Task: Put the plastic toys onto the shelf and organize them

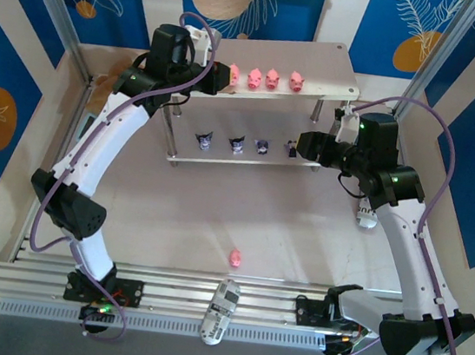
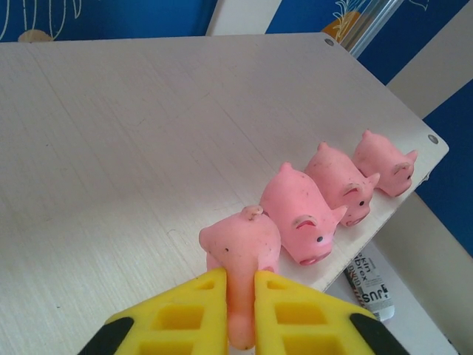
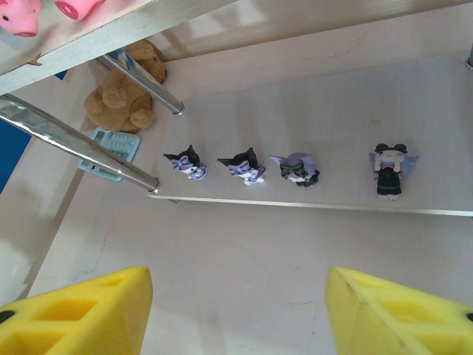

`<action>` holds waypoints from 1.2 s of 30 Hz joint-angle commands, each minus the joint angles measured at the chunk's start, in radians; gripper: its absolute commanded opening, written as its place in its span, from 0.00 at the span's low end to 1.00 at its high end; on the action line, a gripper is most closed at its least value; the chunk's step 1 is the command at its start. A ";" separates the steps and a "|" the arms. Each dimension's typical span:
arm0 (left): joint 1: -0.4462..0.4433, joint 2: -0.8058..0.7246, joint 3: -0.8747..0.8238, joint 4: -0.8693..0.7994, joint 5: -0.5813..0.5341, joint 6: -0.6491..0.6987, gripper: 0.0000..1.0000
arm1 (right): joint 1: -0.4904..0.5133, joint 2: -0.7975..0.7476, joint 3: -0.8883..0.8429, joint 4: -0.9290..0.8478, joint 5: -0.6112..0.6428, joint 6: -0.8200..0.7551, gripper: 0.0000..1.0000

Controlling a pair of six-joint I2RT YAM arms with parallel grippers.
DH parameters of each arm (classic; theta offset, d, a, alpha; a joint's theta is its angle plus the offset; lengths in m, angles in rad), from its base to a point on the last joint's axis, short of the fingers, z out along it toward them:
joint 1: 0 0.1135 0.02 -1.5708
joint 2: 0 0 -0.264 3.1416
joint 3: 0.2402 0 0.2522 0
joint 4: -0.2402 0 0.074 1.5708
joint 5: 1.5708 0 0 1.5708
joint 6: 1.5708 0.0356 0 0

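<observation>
Top board of shelf [image 1: 322, 66]: rear half bare, front edge taken by four pigs [image 1: 272, 79]; left fingers [image 2: 185, 318] pinch the leftmost pig [image 2: 240, 244]. Lower tier: four figurines [image 3: 244, 166] line the front, bare board behind. Legs [image 3: 81, 148] and teddy bear [image 3: 122, 96] crowd its left end. Tabletop [image 1: 215, 214] open bar one loose pig [image 1: 234, 257], a white tube, the teddy bear and a blue basket.

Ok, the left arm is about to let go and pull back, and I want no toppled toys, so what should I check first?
1. Left fingers off the end pig: not ok, they pinch it.
2. End pig seated flat on the top board: cannot tell, the fingers hide its underside.
3. Three neighbour pigs upright in a row: ok.
4. Four purple figurines standing on the lower board: ok.
5. Right fingers open and empty: ok.
6. Last pig shelved: not ok, it sits on the table.
</observation>
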 commanded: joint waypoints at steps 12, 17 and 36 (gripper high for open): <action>0.006 0.022 -0.006 0.065 0.013 -0.012 0.24 | -0.019 -0.019 -0.013 0.006 -0.028 -0.009 0.64; 0.005 0.016 -0.006 0.070 0.007 -0.012 0.23 | -0.023 -0.021 -0.014 0.003 -0.030 -0.009 0.64; -0.018 -0.180 -0.193 0.096 -0.071 0.105 0.25 | -0.023 -0.019 -0.025 0.003 -0.037 0.000 0.64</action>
